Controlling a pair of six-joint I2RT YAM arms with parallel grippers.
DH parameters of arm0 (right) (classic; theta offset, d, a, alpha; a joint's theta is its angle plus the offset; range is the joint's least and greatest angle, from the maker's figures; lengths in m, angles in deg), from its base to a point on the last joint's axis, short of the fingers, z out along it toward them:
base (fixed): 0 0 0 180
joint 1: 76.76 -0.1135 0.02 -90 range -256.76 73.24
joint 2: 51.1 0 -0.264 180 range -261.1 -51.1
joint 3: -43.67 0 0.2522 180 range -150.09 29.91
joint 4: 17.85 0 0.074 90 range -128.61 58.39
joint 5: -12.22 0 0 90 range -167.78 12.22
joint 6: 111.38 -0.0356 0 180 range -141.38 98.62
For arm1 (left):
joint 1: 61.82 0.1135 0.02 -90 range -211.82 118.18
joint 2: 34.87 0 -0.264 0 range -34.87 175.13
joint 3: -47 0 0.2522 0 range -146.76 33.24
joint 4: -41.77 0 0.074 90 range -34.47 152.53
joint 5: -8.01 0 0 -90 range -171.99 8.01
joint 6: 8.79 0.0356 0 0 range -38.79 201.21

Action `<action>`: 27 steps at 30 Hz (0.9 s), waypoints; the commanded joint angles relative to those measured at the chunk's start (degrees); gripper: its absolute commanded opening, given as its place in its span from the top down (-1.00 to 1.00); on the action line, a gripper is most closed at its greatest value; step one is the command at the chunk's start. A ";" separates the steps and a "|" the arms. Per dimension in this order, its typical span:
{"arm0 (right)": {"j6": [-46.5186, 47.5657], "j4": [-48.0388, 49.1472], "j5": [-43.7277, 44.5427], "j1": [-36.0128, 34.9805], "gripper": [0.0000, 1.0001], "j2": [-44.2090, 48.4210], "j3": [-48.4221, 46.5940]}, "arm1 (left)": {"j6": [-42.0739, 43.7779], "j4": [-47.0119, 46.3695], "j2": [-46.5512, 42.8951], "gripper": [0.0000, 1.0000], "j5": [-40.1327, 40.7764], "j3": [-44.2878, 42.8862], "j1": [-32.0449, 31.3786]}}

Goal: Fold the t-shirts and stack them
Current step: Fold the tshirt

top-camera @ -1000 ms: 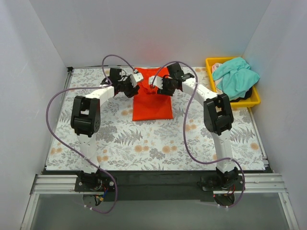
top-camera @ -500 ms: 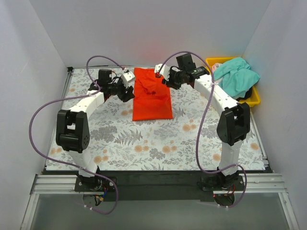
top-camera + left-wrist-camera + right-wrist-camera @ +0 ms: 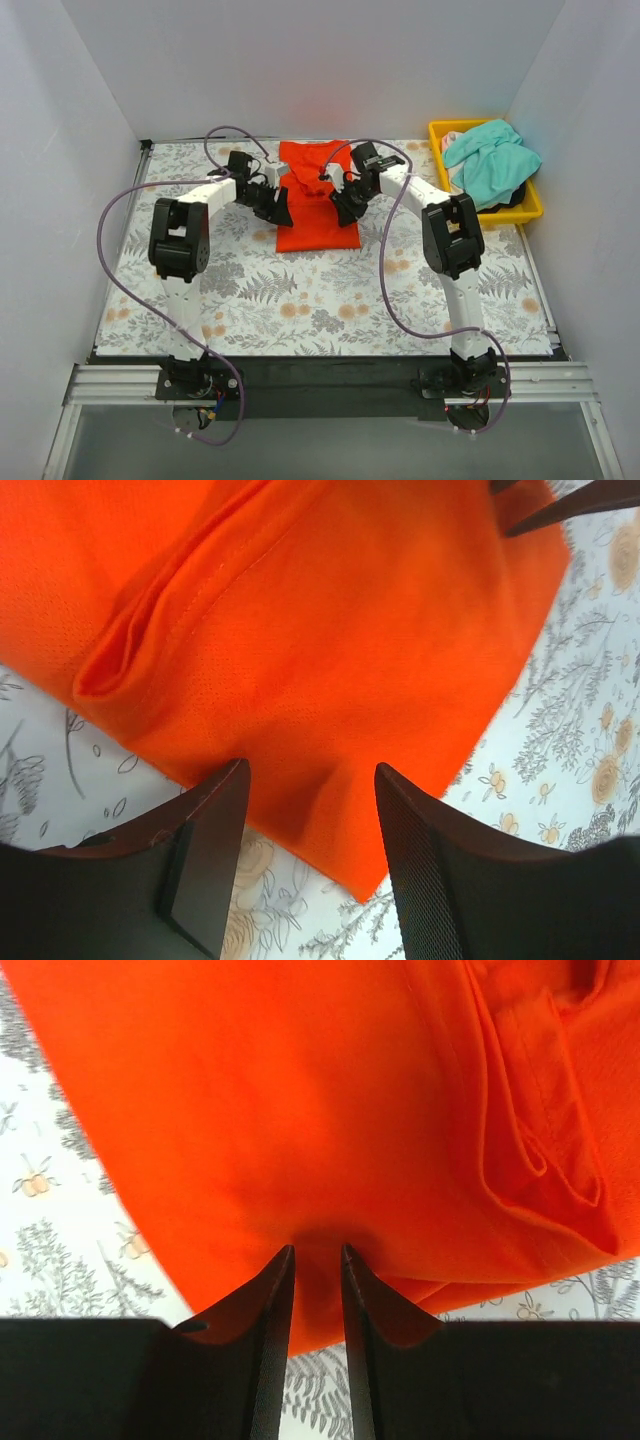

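The orange-red t-shirt (image 3: 316, 222) lies partly folded as a tall rectangle at the back middle of the table, with its upper part rumpled. My left gripper (image 3: 279, 208) is open, its fingertips straddling the shirt's left edge, as the left wrist view (image 3: 310, 770) shows. My right gripper (image 3: 341, 207) is at the shirt's right edge. In the right wrist view (image 3: 317, 1250) its jaws are nearly together, with orange cloth puckered between the tips. The teal-green t-shirt (image 3: 490, 160) lies bunched in the yellow bin (image 3: 533, 211).
The yellow bin stands at the back right corner against the white walls. The table has a floral cover (image 3: 330, 300). Purple cables loop above both arms.
Both grippers have come forward from the shirt's middle to its near half, one at each side edge. The shirt's outline is about the same.
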 commanded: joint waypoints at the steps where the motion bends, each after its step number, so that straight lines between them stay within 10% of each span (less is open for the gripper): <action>1: -4.91 -1.19 -1.32 1.47 0.38 -2.10 -3.22 | -1.53 11.74 4.23 -0.03 0.78 -5.59 -0.99; 22: -10.54 -1.37 -9.84 -2.13 0.28 25.82 28.86 | 8.31 18.09 -23.69 -0.05 0.09 19.44 -2.05; 27: -4.76 -1.28 -7.31 -2.22 0.28 33.39 33.77 | 22.15 13.97 -34.58 -0.18 -4.57 25.84 -1.87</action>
